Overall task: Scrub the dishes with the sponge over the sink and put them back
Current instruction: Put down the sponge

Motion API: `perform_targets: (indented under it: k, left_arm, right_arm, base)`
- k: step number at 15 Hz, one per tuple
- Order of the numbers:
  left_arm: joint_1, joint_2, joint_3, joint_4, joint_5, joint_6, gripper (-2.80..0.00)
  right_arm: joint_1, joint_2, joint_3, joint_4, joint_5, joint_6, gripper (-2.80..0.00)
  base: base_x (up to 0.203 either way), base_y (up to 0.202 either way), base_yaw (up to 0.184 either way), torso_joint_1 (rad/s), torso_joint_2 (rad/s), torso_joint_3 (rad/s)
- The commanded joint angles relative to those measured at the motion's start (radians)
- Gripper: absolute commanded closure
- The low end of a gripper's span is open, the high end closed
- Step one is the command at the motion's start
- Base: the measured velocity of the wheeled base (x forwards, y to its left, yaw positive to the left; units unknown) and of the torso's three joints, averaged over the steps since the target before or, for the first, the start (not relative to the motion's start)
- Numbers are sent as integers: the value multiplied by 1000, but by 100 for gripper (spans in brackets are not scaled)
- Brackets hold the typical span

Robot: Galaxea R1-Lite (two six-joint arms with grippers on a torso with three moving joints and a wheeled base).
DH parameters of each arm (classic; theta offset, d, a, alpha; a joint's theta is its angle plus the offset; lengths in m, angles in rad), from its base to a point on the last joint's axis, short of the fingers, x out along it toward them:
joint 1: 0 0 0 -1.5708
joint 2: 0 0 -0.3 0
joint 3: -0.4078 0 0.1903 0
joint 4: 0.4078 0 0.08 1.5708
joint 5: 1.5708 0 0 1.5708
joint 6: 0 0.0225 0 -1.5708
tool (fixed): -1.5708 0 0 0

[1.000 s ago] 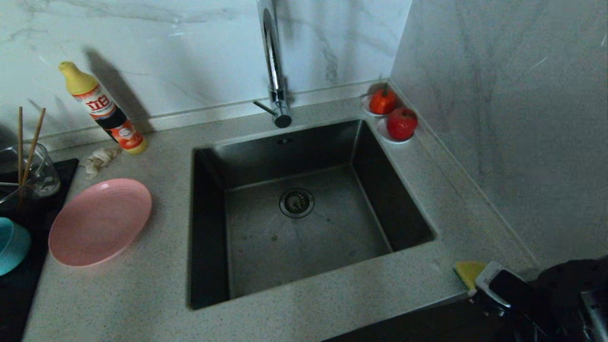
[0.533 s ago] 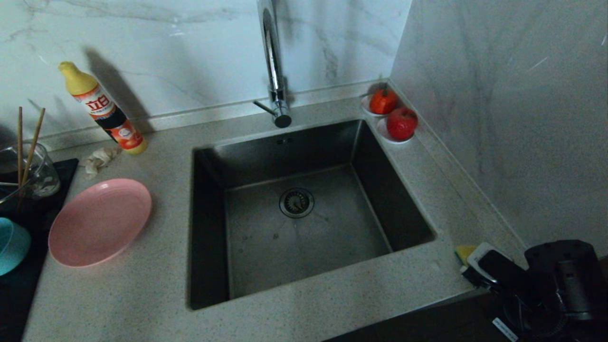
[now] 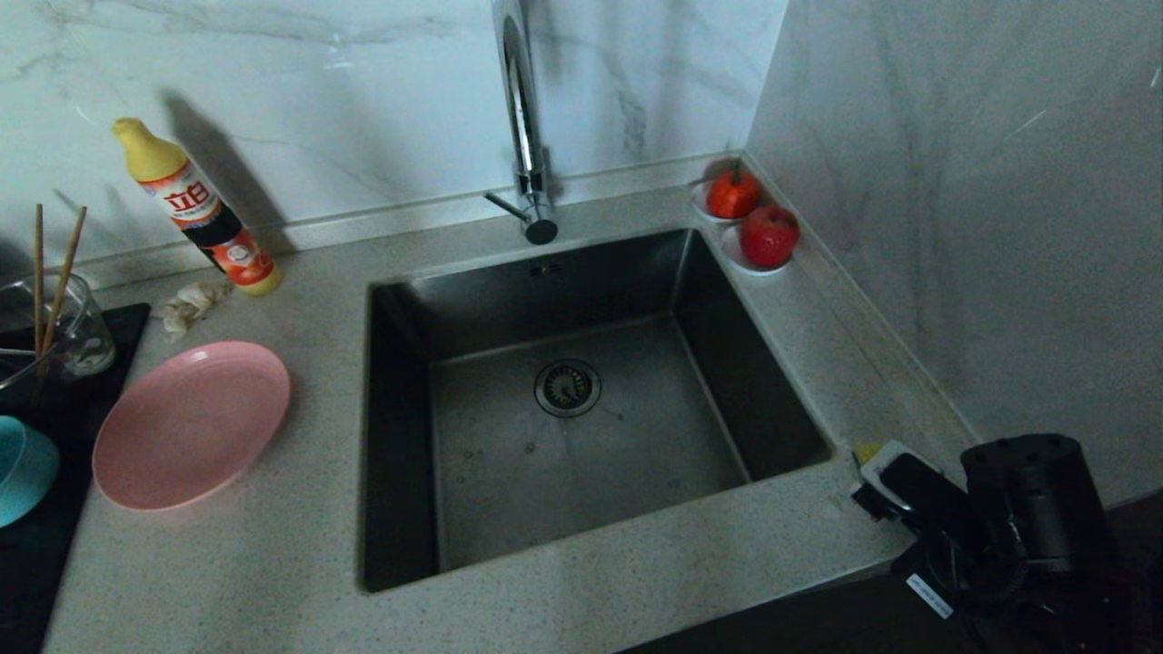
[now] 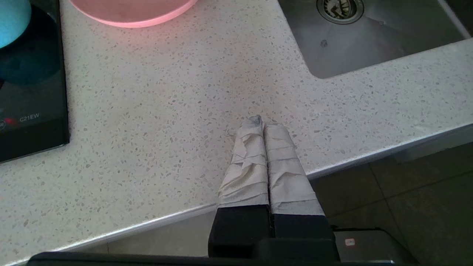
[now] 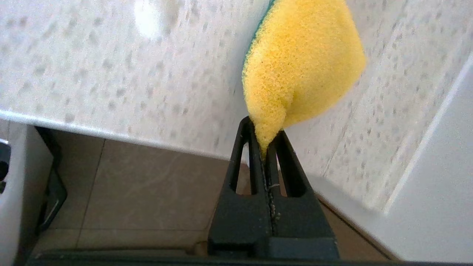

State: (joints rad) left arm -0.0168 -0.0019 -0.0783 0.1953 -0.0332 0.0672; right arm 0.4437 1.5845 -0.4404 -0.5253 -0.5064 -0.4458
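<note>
Right end effector, head view: at near-right corner of speckled surface, clamped on sponge, of which only a yellow sliver shows past the white-and-black wrist housing. Sink just to the left of it, drain strainer at centre, faucet at far rim. Dishes all far across on the left: pink plate on the surface beside the sink's left wall, teal-blue bowl at left edge on a black cooktop, chopsticks upright in a glass cup. Left arm not visible here.

Left wrist view: left end effector shut, tape-wrapped fingers pressed together, empty, hovering over the near edge of the surface. Plate rim straight ahead on the far side, bowl further left, sink corner to the right.

Right wrist view: black jaws pinched tight on a narrow corner of the sponge, long axis running away from the fingers, green face barely edging out behind.

Judged: plate lies nearer the left arm; sponge already close beside the basin.
</note>
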Motion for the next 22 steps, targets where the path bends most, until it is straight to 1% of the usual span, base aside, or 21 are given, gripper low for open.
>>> perform_targets:
  k: [1, 6, 17, 18, 22]
  left_arm:
    - [0, -1, 0, 1, -1, 0, 0]
    - [0, -1, 0, 1, -1, 0, 0]
    - [0, -1, 0, 1, -1, 0, 0]
    - [0, -1, 0, 1, -1, 0, 0]
    - [0, -3, 0, 1, -1, 0, 0]
  right_arm:
    - [-20, 37, -34, -13, -3, -9, 0]
    - [-36, 75, -80, -65, -1, -18, 0]
    - [-8, 83, -92, -67, -6, -14, 0]
    - [-8, 83, -92, -67, -6, -14, -280]
    - [-6, 69, -92, -62, -3, -16, -280]
  base:
    - [0, 0, 0, 0, 0, 0]
    - [0, 0, 0, 0, 0, 0]
    - [0, 0, 0, 0, 0, 0]
    - [0, 0, 0, 0, 0, 0]
    - [0, 0, 0, 0, 0, 0]
